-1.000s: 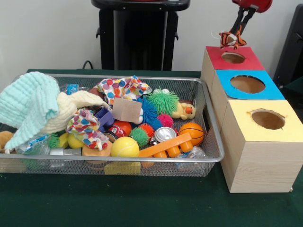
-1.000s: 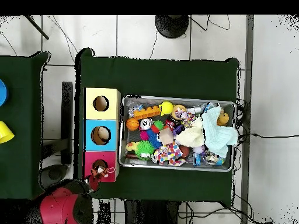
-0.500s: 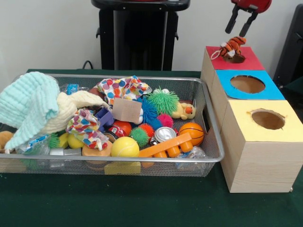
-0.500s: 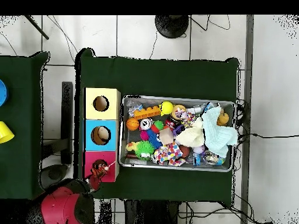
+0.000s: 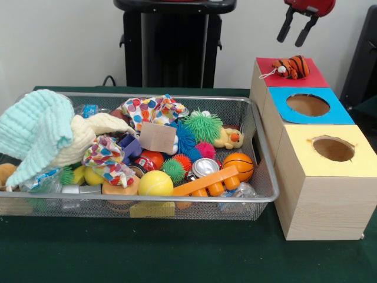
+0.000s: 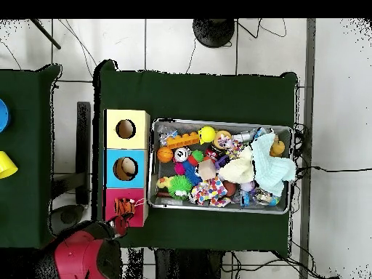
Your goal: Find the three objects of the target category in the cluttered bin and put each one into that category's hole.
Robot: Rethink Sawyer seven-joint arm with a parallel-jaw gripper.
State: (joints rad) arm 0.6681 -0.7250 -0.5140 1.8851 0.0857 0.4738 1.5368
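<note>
A small striped tiger plush [image 5: 292,67] lies across the hole of the red-topped box [image 5: 315,78], covering it; the tiger plush [image 6: 125,207] also shows on the red box [image 6: 115,197] in the overhead view. My gripper [image 5: 293,33] hangs open above it, empty, clear of the toy. The wire bin [image 5: 263,159] holds a yellow duck plush [image 5: 229,138], a green spiky ball [image 5: 202,125], an orange basketball [image 5: 238,165], a yellow ball [image 5: 155,184], patterned cloths [image 5: 154,110] and a mint towel [image 5: 35,131].
A blue-topped box [image 5: 339,112] and a yellow-topped box [image 5: 306,153] stand in a row with the red one, right of the bin. The blue box's hole [image 6: 125,168] shows no object inside. A black stand [image 5: 172,44] rises behind the bin.
The gripper let go of the tiger plush. The toy dropped from the fingers onto the red box's hole and now lies on its side there.
</note>
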